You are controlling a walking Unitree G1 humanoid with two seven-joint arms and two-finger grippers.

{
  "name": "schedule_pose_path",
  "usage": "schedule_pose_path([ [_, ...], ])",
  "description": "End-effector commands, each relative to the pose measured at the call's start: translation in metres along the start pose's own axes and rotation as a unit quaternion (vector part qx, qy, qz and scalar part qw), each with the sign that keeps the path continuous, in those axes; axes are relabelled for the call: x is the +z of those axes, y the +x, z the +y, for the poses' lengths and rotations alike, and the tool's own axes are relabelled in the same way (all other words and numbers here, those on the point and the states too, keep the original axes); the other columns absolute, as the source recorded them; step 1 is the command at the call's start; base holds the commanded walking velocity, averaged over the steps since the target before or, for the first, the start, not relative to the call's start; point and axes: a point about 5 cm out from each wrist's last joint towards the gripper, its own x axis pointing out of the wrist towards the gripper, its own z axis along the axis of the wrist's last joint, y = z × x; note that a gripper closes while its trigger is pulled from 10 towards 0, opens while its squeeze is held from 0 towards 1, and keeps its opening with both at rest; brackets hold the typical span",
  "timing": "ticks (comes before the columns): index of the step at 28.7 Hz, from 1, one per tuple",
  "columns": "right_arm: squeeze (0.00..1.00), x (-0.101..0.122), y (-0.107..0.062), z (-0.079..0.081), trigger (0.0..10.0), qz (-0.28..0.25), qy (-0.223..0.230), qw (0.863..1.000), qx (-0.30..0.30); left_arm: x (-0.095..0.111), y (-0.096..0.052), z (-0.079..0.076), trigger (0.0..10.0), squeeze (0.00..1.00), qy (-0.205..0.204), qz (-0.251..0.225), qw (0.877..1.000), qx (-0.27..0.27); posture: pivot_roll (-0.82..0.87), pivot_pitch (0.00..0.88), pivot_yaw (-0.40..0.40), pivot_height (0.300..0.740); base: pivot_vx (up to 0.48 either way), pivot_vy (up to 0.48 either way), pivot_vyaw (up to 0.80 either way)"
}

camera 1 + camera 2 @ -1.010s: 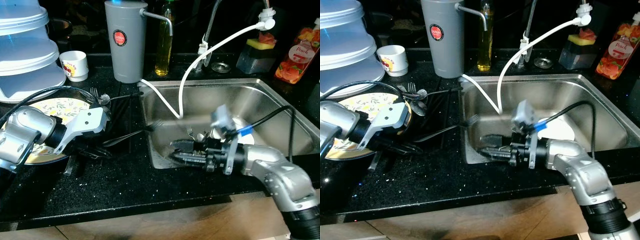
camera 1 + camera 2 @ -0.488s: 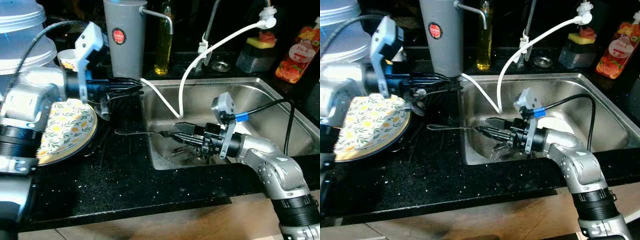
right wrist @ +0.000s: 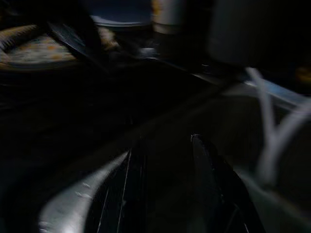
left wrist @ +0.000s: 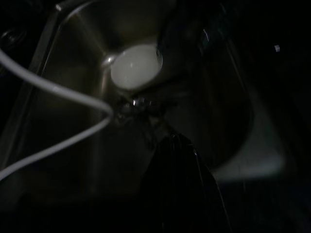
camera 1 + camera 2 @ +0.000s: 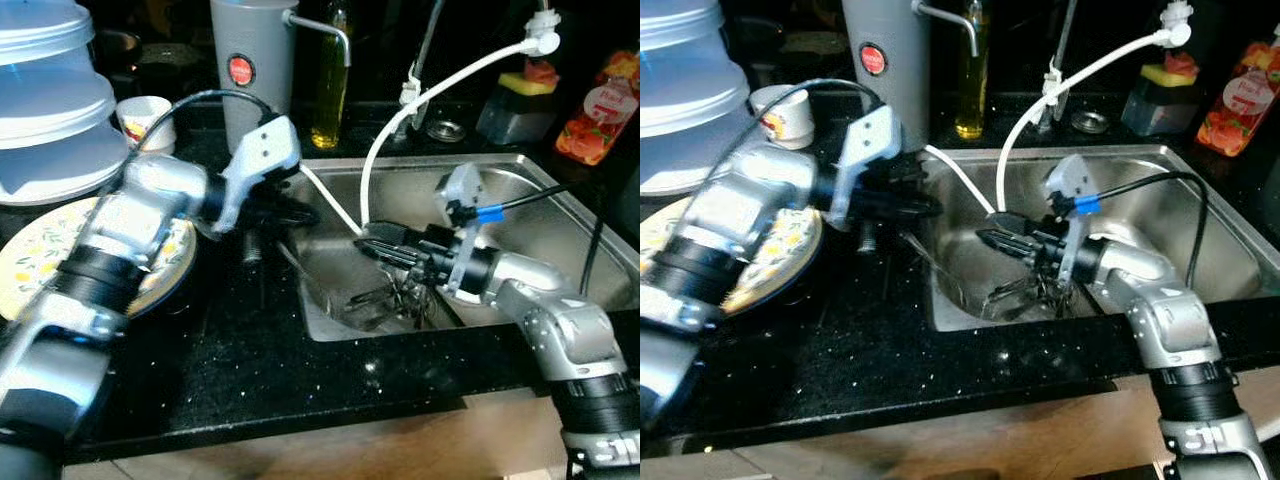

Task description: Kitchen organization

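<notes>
Fork gone from right gripper (image 5: pixel 375 247), fingers apart, empty over sink (image 5: pixel 540 180). Left gripper (image 5: pixel 290 212) swung to sink rim, can't tell grip. Cutlery (image 5: pixel 385 300) dropped in sink, guessing.

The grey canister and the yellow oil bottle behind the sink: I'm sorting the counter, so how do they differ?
The tall grey plastic canister is opaque, wide and bears a round red label; the slim yellow oil bottle is see-through and far narrower. The canister has a metal spout toward the bottle. Both stand upright on the black counter.

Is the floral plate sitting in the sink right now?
No, the floral plate lies on the black counter, on the robot's left of the sink.
</notes>
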Motion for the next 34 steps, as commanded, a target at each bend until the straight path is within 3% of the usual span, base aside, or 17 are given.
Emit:
schedule_pose_path([
  [1, 0.00, 0.000, -0.003, -0.003, 10.0, -0.001, -0.004, 1.000, -0.008, 0.006, -0.010, -0.003, 10.0, 0.00, 0.013, 0.005, 0.999, -0.031, 0.10, 0.023, -0.008, 0.740, 0.000, 0.000, 0.00],
  [5, 0.00, 0.002, -0.001, -0.003, 10.0, -0.012, -0.001, 1.000, -0.010, -0.005, -0.041, -0.008, 10.0, 0.05, 0.011, 0.054, 0.998, -0.044, 0.12, 0.026, -0.005, 0.740, 0.000, 0.000, 0.00],
  [6, 0.00, 0.002, 0.001, -0.004, 10.0, -0.015, 0.000, 1.000, -0.011, -0.007, -0.047, -0.008, 10.0, 0.33, 0.010, 0.065, 0.997, -0.044, 0.13, 0.027, -0.007, 0.740, 0.000, 0.000, 0.00],
  [7, 0.00, 0.002, 0.001, -0.004, 10.0, -0.015, 0.000, 1.000, -0.011, -0.007, -0.047, -0.008, 10.0, 0.33, 0.010, 0.065, 0.997, -0.044, 0.13, 0.027, -0.007, 0.740, 0.000, 0.000, 0.00],
  [8, 0.00, 0.001, 0.005, -0.003, 10.0, -0.018, 0.001, 1.000, -0.010, -0.008, -0.048, -0.005, 10.0, 1.00, 0.002, 0.058, 0.998, -0.027, 0.14, 0.026, -0.009, 0.740, 0.000, 0.000, 0.00],
  [13, 0.00, 0.002, 0.017, 0.001, 10.0, -0.029, 0.001, 1.000, 0.002, 0.000, -0.034, 0.009, 10.0, 1.00, -0.015, -0.002, 0.999, 0.034, 0.13, 0.016, -0.015, 0.740, 0.000, 0.000, 0.00],
  [14, 0.00, 0.003, 0.017, 0.001, 10.0, -0.031, 0.001, 1.000, 0.002, 0.001, -0.032, 0.009, 10.0, 0.38, -0.012, -0.006, 0.999, 0.037, 0.13, 0.016, -0.015, 0.740, 0.000, 0.000, 0.00],
  [15, 0.00, 0.004, 0.017, 0.001, 10.0, -0.034, 0.002, 0.999, -0.001, 0.003, -0.031, 0.012, 10.0, 0.00, -0.010, -0.013, 0.999, 0.051, 0.13, 0.014, -0.013, 0.740, 0.000, 0.000, 0.00],
  [17, 0.00, 0.005, 0.016, 0.001, 10.0, -0.037, 0.002, 0.999, -0.002, 0.004, -0.031, 0.014, 10.0, 0.00, -0.009, -0.018, 0.998, 0.060, 0.13, 0.013, -0.012, 0.740, 0.000, 0.000, 0.00],
  [21, 0.00, 0.007, 0.014, -0.001, 10.0, -0.058, 0.006, 0.998, -0.031, 0.007, -0.039, 0.030, 10.0, 0.00, -0.007, -0.025, 0.986, 0.165, 0.13, 0.012, -0.005, 0.740, 0.000, 0.000, 0.00],
  [22, 0.00, 0.009, 0.014, -0.002, 10.0, -0.068, 0.008, 0.997, -0.043, 0.006, -0.041, 0.035, 10.0, 0.00, -0.036, -0.038, 0.978, 0.203, 0.13, 0.012, -0.005, 0.740, 0.000, 0.000, 0.00],
  [23, 0.00, 0.010, 0.016, -0.004, 10.0, -0.081, 0.010, 0.995, -0.065, 0.000, -0.037, 0.041, 10.0, 0.00, -0.104, -0.057, 0.959, 0.258, 0.13, 0.012, -0.005, 0.740, 0.000, 0.000, 0.00],
  [24, 0.00, 0.010, 0.016, -0.004, 10.0, -0.081, 0.010, 0.995, -0.065, 0.000, -0.037, 0.041, 10.0, 0.00, -0.104, -0.057, 0.959, 0.258, 0.13, 0.012, -0.005, 0.740, 0.000, 0.000, 0.00],
  [26, 0.00, 0.009, 0.024, 0.001, 10.0, -0.077, -0.003, 0.995, -0.058, -0.024, -0.024, 0.034, 10.0, 0.00, -0.162, -0.012, 0.944, 0.286, 0.13, 0.010, -0.015, 0.740, 0.000, 0.000, 0.00],
  [29, 0.00, 0.007, 0.030, 0.006, 10.0, -0.071, -0.009, 0.997, -0.043, -0.036, -0.020, 0.029, 10.0, 0.00, -0.181, 0.026, 0.939, 0.293, 0.13, 0.008, -0.018, 0.740, 0.000, 0.000, 0.00],
  [33, 0.00, 0.007, 0.041, -0.004, 10.0, -0.056, -0.012, 0.994, -0.088, -0.045, -0.030, 0.031, 10.0, 0.00, -0.185, 0.064, 0.923, 0.330, 0.15, 0.004, -0.019, 0.740, 0.000, 0.000, 0.00],
  [34, 0.00, 0.008, 0.044, -0.009, 10.0, -0.057, -0.009, 0.992, -0.113, -0.044, -0.036, 0.034, 10.0, 0.00, -0.209, 0.066, 0.908, 0.357, 0.15, 0.004, -0.019, 0.740, 0.000, 0.000, 0.00],
])
